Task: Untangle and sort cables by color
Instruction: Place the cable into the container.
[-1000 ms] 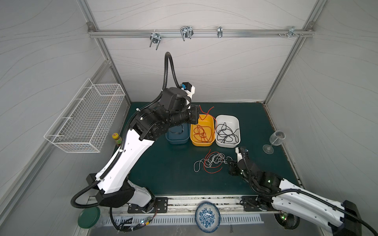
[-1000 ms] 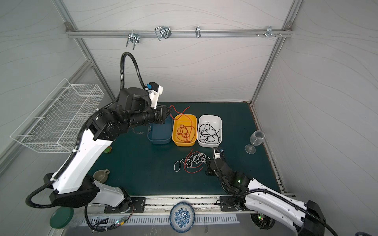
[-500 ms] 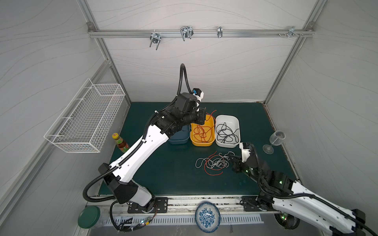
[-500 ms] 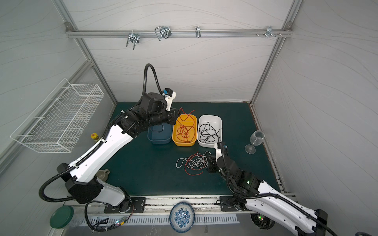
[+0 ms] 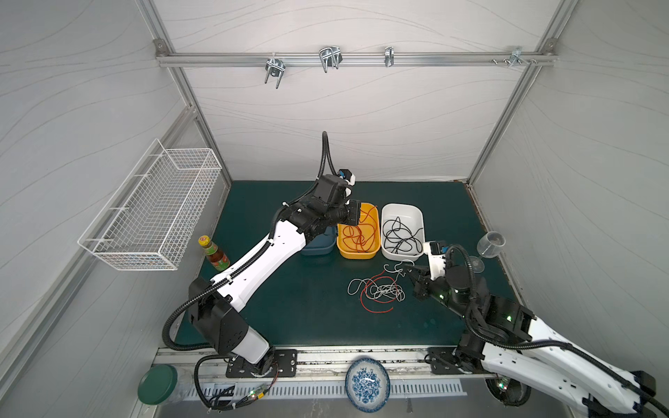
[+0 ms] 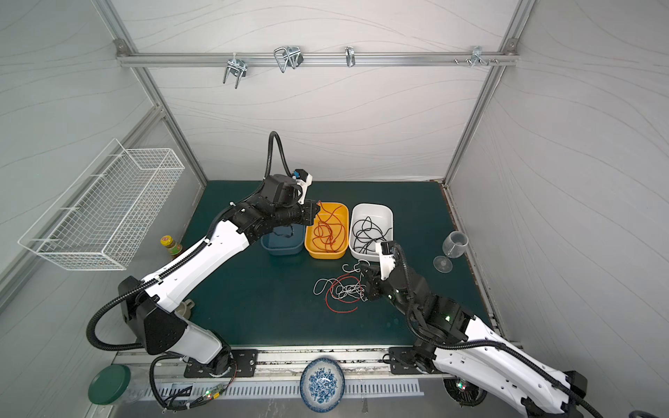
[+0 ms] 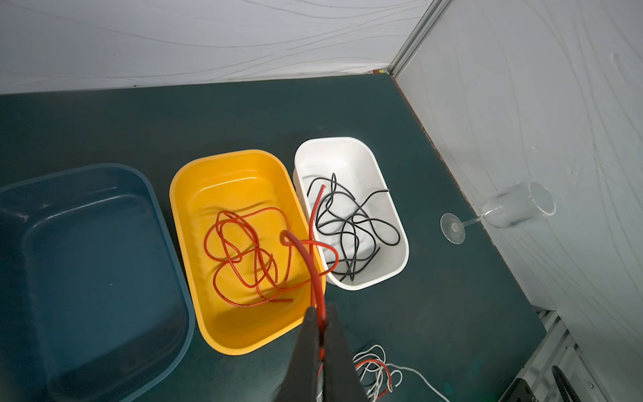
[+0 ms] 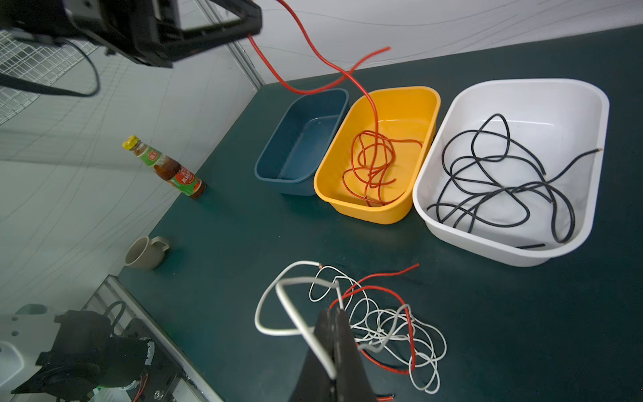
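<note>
On the green mat [image 5: 289, 318] three bins stand close side by side: the empty blue bin [image 7: 87, 261], the yellow bin [image 7: 240, 174] with red loops [image 7: 243, 257] inside, and the white bin [image 7: 348, 156] with black cables [image 7: 358, 217]. The tangle [image 5: 380, 291] of white and red cables lies on the robot's side of the yellow and white bins, just beside the right gripper [image 8: 334, 313], so the right arm is the nearer one. This gripper is closed on a white cable [image 8: 295, 313] at the edge of the tangle. The left gripper [image 7: 322, 315] hangs above the yellow bin, pinched on a red cable [image 7: 304, 259] that curves down into it; its free end sticks out in the air toward the white bin. In both top views the left arm covers most of the blue bin, and the white cable close to the right wrist camera is blurred.
</note>
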### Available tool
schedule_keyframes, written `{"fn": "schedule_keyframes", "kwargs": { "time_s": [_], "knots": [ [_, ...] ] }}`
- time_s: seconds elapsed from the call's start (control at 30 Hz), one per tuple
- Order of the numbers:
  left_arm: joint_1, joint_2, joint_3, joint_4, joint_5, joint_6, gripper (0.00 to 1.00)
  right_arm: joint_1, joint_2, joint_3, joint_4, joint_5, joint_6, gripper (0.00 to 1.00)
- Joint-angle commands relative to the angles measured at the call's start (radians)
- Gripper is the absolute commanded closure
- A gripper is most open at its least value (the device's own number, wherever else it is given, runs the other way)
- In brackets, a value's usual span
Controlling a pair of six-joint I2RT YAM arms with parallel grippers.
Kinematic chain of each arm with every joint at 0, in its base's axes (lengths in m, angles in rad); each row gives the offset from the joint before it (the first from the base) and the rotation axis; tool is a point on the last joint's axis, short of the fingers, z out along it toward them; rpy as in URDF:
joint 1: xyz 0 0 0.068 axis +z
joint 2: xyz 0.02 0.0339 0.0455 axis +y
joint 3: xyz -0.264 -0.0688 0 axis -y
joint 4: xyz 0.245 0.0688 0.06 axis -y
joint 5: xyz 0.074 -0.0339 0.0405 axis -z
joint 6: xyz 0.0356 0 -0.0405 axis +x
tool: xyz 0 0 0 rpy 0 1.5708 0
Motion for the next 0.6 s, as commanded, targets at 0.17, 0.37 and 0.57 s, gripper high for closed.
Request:
{"fn": "schedule_keyframes", "kwargs": {
  "time_s": [0.17, 0.37, 0.57],
  "knots": [
    [0.005, 0.093, -0.057, 0.065, -0.041, -0.013, 1.00, -0.004, 0.061, 0.092, 0.009, -0.024, -0.085, 1.00],
    [0.006, 0.180, -0.051, 0.041, -0.118, -0.002, 1.00, -0.004, 0.092, 0.132, 0.021, -0.036, -0.104, 1.00],
    [0.040, 0.215, -0.010, -0.035, -0.208, -0.022, 1.00, -0.004, 0.095, 0.161, 0.008, -0.044, -0.120, 1.00]
  ]
}}
